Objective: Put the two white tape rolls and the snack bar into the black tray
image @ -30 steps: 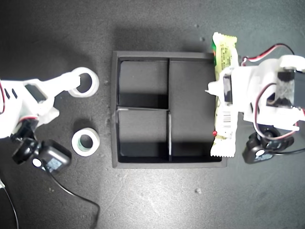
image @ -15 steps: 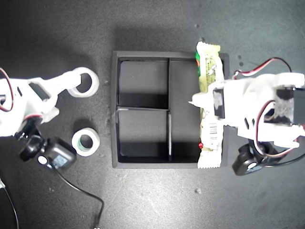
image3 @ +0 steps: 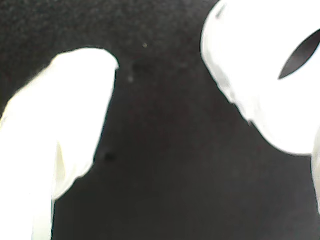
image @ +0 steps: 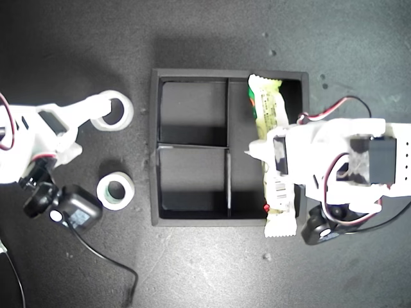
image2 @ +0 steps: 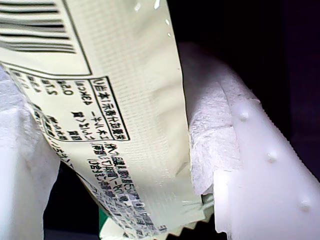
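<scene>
snack bar [image: 272, 154]: pale yellow-green and white wrapper, black barcode and print, green patch | black tray [image: 192, 218]: black | tape rolls [image: 114, 110] [image: 115, 191]: white, one core greenish-grey | table [image: 205, 269]: dark, speckled

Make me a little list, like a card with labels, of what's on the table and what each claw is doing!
snack bar: held in my first claw, over the tray's long compartment, one end sticking past the wall
black tray: nothing resting inside yet
first tape roll: outside the tray, at my second claw
second tape roll: on the table, greenish core, untouched
my second claw: open, not gripping
</scene>
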Controlling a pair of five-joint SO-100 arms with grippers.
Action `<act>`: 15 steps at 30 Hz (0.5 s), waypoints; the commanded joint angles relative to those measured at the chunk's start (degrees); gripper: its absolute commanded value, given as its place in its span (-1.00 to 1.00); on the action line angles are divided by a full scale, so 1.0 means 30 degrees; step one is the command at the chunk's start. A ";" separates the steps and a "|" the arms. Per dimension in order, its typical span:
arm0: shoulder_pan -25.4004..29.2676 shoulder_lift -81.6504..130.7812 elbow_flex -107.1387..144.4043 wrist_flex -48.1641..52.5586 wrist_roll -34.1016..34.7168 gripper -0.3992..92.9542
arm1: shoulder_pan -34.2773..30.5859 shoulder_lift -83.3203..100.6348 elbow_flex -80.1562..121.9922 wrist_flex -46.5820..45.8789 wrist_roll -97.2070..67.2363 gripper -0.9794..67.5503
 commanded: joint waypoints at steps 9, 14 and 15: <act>0.0029 0.0674 0.0088 -0.0176 0.0000 -0.32 | 0.0498 0.0264 -0.1055 -0.0176 -0.1582 -0.50; 0.0000 0.1230 0.0645 -0.0146 -0.0029 -0.32 | 0.0381 0.0264 -0.0732 0.0059 -0.1904 -0.24; -0.0029 0.1289 0.0703 -0.0146 -0.0029 -0.32 | 0.0352 0.0264 -0.0645 0.0146 -0.1934 -0.20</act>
